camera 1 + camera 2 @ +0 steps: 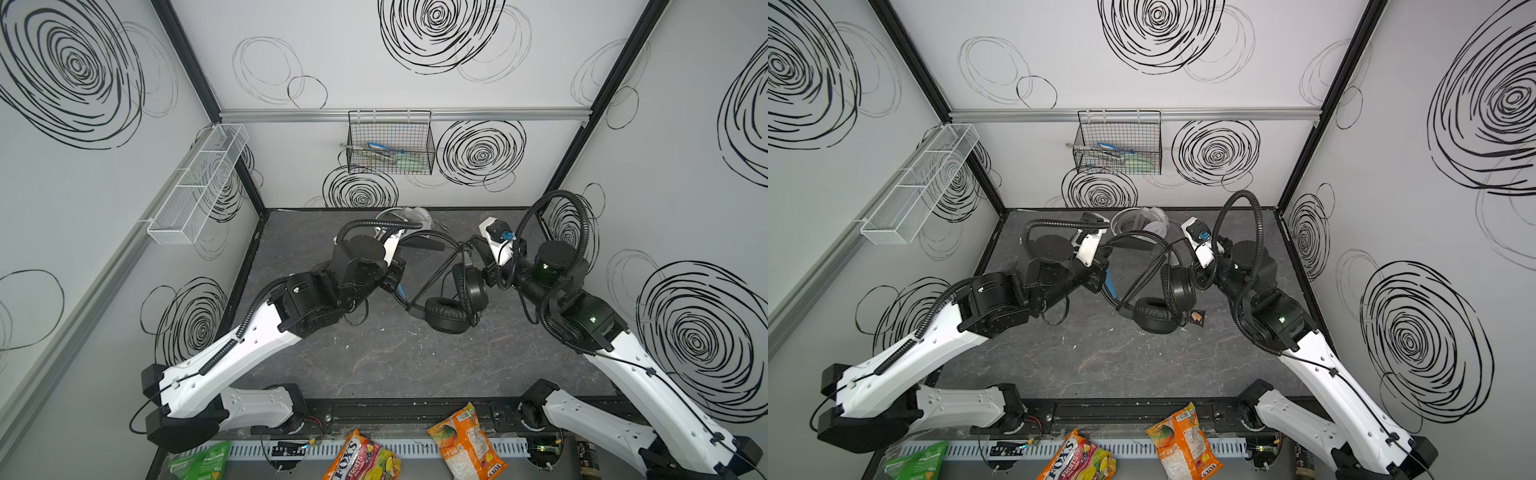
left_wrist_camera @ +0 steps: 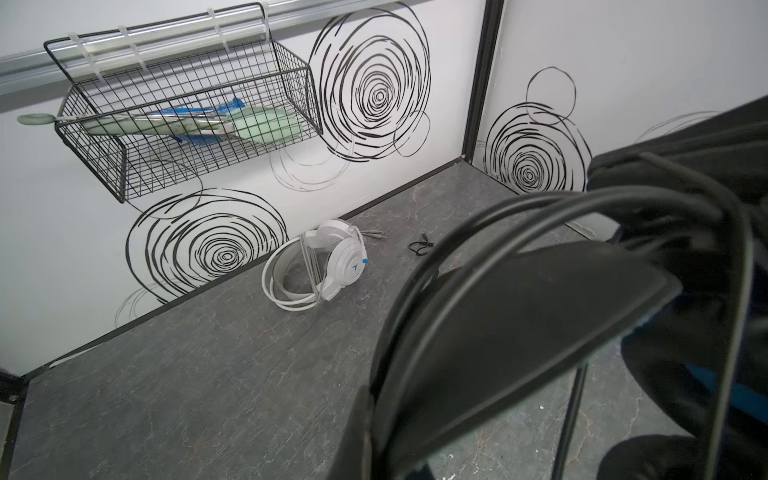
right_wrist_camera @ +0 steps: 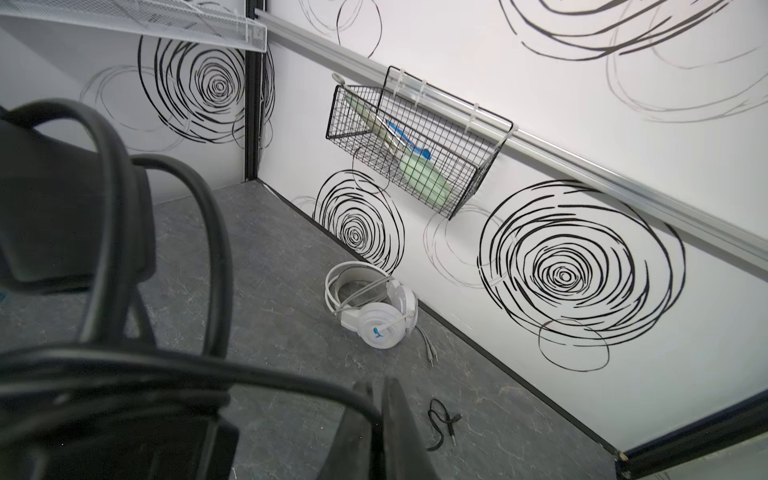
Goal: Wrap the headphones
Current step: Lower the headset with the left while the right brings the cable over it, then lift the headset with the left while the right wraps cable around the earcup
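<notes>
The black headphones (image 1: 446,313) (image 1: 1154,313) hang in the air above mid-table between my grippers, ear cups together below the headband. My left gripper (image 1: 397,284) (image 2: 374,399) is shut on the wide black headband (image 2: 519,324), whose blue lining shows below the fingers. From the right, my right gripper (image 1: 485,272) (image 3: 380,388) is shut on the black cable (image 3: 270,376), which runs in loops across the headband. The white headphones (image 1: 409,216) (image 2: 340,262) (image 3: 382,324) rest on the table against the back wall, with the white cable looped round them.
A short loose black cord (image 3: 442,419) lies on the table near the back wall. A black wire basket (image 1: 390,145) hangs on the back wall and a white mesh shelf (image 1: 195,187) on the left wall. Snack packs (image 1: 467,444) lie along the front edge.
</notes>
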Action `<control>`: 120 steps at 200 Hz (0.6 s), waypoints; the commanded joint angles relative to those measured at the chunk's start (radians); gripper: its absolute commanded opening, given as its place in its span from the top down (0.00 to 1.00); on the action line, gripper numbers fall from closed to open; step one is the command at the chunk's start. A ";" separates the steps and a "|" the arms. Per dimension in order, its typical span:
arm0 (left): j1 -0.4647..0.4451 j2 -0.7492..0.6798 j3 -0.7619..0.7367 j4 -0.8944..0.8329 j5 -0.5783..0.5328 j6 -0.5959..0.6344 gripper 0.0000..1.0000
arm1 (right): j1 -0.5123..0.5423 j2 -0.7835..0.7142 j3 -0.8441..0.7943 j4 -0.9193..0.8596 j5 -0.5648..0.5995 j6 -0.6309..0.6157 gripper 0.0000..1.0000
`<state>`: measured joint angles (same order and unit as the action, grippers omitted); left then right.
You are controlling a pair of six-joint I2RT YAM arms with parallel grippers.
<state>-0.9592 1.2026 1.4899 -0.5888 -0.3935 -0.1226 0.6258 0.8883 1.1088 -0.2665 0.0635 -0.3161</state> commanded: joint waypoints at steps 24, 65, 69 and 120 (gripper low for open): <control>-0.004 -0.011 0.170 0.176 0.112 -0.072 1.00 | -0.036 -0.029 -0.044 0.079 -0.035 0.048 0.87; -0.013 0.033 0.254 0.186 0.163 -0.102 1.00 | -0.039 -0.084 -0.096 0.187 -0.161 0.046 0.78; -0.014 0.035 0.256 0.188 0.165 -0.105 1.00 | -0.040 -0.085 -0.100 0.193 -0.167 0.047 0.77; -0.018 0.054 0.315 0.223 0.195 -0.144 1.00 | -0.041 -0.104 -0.148 0.252 -0.227 0.077 0.75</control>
<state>-0.9699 1.2499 1.7325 -0.5350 -0.2443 -0.1852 0.5842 0.8066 0.9962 -0.0895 -0.1032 -0.2619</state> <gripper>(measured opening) 0.085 0.236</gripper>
